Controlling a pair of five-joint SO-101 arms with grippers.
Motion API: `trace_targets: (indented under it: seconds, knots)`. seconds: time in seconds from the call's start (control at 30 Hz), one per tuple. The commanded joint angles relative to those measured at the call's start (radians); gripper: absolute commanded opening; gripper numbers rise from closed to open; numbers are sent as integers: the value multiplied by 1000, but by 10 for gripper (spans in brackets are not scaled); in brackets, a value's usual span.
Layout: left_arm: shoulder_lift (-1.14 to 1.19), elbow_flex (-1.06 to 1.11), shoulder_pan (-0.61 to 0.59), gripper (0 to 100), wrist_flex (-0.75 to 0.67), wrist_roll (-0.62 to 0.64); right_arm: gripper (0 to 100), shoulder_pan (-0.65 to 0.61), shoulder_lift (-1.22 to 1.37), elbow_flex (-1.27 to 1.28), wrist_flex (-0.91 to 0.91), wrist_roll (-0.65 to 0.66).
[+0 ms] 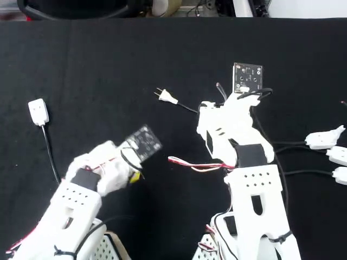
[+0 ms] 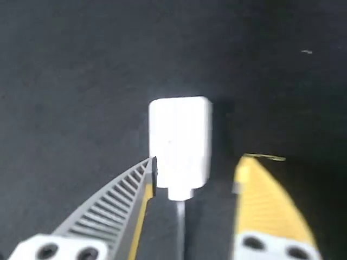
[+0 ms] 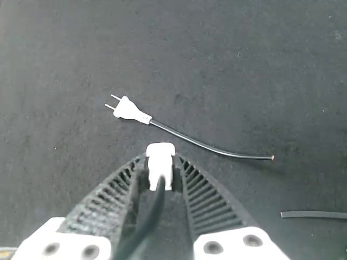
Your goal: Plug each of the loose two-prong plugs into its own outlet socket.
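Two-prong plug [image 1: 166,97] lies loose on the black tabletop [image 1: 108,54], at about 10 o'clock from the right arm's wrist in the high view. Its prongs aim toward 10 o'clock and its thin black cord [image 3: 206,145] trails toward 4 o'clock to a free end. The right tool [image 3: 161,162] is closed narrow on a small white cord-end piece [image 3: 161,157], with a dark cord [image 3: 149,214] running back from it; whether that piece is a plug or a socket cannot be told. The left tool [image 2: 198,162] stands wide astride a white socket block [image 2: 180,138], the grey finger [image 2: 135,184] touching one side and the yellow finger [image 2: 265,195] apart from the other. A white socket [image 1: 38,111] rests at 9 o'clock on the tabletop, its black lead [image 1: 49,149] running toward 6 o'clock. Three white socket ends [image 1: 325,138] sit bunched at 3 o'clock, well apart from the plug.

The plug looks light and hard, with a smooth moulded body likely to pivot or slip if pinched at a corner. Its prongs are thin and could bend if forced in askew. The cord is limp and offers no control, though its drag may twist the plug. The best hold, on this judgement, is across the flat sides of the body just behind the prongs, leaving them clear for the socket.
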Motion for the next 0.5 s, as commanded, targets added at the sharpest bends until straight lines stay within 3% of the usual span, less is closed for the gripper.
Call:
trace_targets:
  seconds: [0.0, 0.3, 0.47]
  knots:
    - [2, 53, 59, 137, -127, 11, 12, -23, -1, -35, 0, 11]
    - [5, 62, -18, 283, -155, 44, 12, -37, -1, -30, 0, 11]
    - [104, 8, -21, 293, -123, 15, 12, -37, -1, -30, 0, 11]
